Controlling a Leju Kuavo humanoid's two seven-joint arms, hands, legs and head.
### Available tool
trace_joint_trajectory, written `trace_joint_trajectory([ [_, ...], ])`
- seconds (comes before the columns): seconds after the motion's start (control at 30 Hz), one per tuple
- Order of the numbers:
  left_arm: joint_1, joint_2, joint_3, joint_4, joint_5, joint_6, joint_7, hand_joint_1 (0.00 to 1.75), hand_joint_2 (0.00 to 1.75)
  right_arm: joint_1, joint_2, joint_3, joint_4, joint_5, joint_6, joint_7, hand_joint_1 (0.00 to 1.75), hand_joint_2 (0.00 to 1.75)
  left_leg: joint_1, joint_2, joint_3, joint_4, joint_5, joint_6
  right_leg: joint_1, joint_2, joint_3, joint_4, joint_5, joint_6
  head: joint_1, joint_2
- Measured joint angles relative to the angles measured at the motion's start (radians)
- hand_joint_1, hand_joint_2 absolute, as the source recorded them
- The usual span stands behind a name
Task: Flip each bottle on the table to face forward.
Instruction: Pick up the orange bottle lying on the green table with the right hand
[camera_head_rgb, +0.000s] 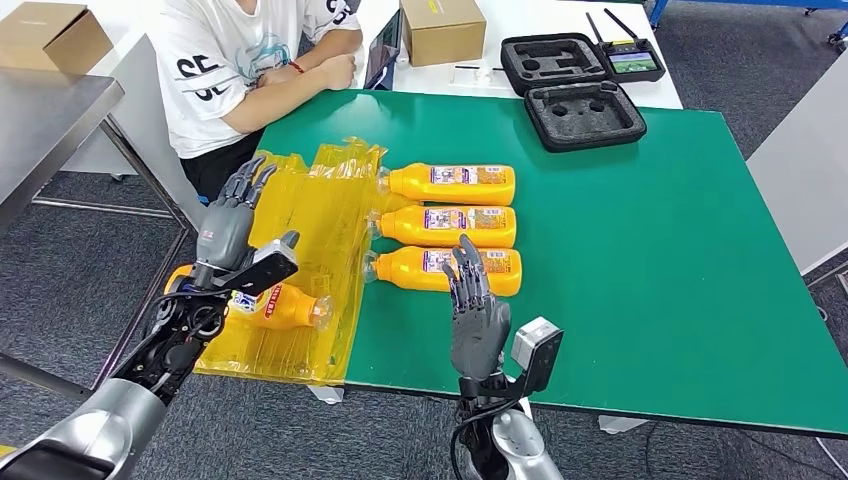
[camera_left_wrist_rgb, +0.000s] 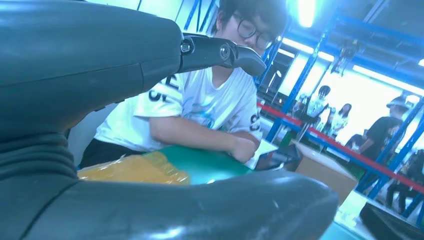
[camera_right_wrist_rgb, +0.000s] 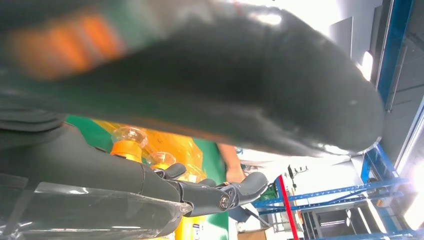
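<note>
Three bottles (camera_head_rgb: 450, 228) lie in a row mid-bench; a fourth bottle (camera_head_rgb: 275, 308) sits at the left edge on yellow film (camera_head_rgb: 320, 230). Both the left hand (camera_head_rgb: 232, 222) and the right hand (camera_head_rgb: 474, 312) hover with fingers spread, holding nothing. The edge bottle, partly hidden, could probably roll off if nudged.

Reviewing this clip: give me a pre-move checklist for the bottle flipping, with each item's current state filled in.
1. Right hand free to grasp: ok, fingers spread, holding nothing, raised over the nearest bottle in the row.
2. Left hand free: ok, open and raised above the yellow plastic sheet.
3. Row of three bottles lying on the green table with printed labels up: ok; middle bottle and far bottle lie parallel, caps toward the sheet.
4. Fourth bottle on the sheet, its facing: cannot tell, partly hidden behind the left arm.
5. Person clear of the bottles: ok, arms resting at the far table edge.
</note>
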Motion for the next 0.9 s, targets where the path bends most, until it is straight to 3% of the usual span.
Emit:
trace_joint_trajectory([
  [0.3, 0.0, -0.035, 0.018, -0.001, -0.007, 0.017, -0.001, 0.0, 0.0, 0.004, 0.002, 0.003, 0.0, 0.0, 0.0, 0.0, 0.0, 0.0, 0.0, 0.0, 0.0, 0.0, 0.0, 0.0, 0.0, 0.0, 0.0, 0.0, 0.0, 0.0, 0.0, 0.0],
  [0.43, -0.001, -0.042, 0.024, 0.0, -0.034, 0.134, -0.014, 0.0, 0.0, 0.004, 0.002, 0.004, 0.0, -0.001, 0.001, 0.0, 0.0, 0.0, 0.0, 0.0, 0.0, 0.0, 0.0, 0.0, 0.0, 0.0, 0.0, 0.0, 0.0, 0.0, 0.0, 0.0],
  [0.57, -0.006, -0.055, 0.06, -0.001, -0.095, 0.255, -0.021, 0.0, 0.0, 0.004, 0.002, 0.006, 0.0, 0.017, -0.005, -0.007, 0.0, 1.75, 0.0, 0.0, 0.0, 0.0, 0.0, 0.0, 0.0, 0.0, 0.0, 0.0, 0.0, 0.0, 0.0, 0.0],
  [0.6, -0.006, -0.061, 0.081, -0.002, -0.117, 0.259, -0.023, 0.0, 0.0, 0.004, 0.0, 0.007, 0.0, 0.041, -0.014, -0.009, 0.0, 1.75, 0.0, 0.0, 0.0, 0.0, 0.0, 0.0, 0.0, 0.0, 0.0, 0.0, 0.0, 0.0, 0.0, 0.0],
  [0.67, -0.001, -0.073, 0.137, -0.007, -0.119, 0.261, -0.026, 0.0, 0.87, 0.003, -0.007, 0.007, -0.004, 0.139, -0.046, 0.013, 0.0, 1.75, 0.0, 0.001, 0.0, 0.0, 0.0, 0.0, 0.0, 0.001, 0.0, 0.0, 0.0, 0.0, 0.0, 0.0],
  [0.73, 0.009, -0.081, 0.186, -0.014, -0.035, 0.258, -0.026, 0.0, 1.75, -0.001, -0.024, 0.003, -0.013, 0.29, -0.076, 0.088, 0.0, 1.75, 0.0, 0.002, 0.0, 0.0, 0.0, 0.0, 0.0, 0.001, 0.0, 0.0, 0.0, 0.0, 0.0, 0.0],
  [0.9, 0.094, -0.087, 0.252, -0.089, 0.245, 0.215, -0.059, 0.0, 1.75, -0.038, -0.094, -0.056, 0.002, 0.656, -0.114, 0.269, 0.0, 1.75, 0.0, 0.001, -0.001, 0.0, 0.0, 0.0, 0.0, 0.0, 0.0, 0.0, 0.0, 0.0, 0.0, 0.0],
])
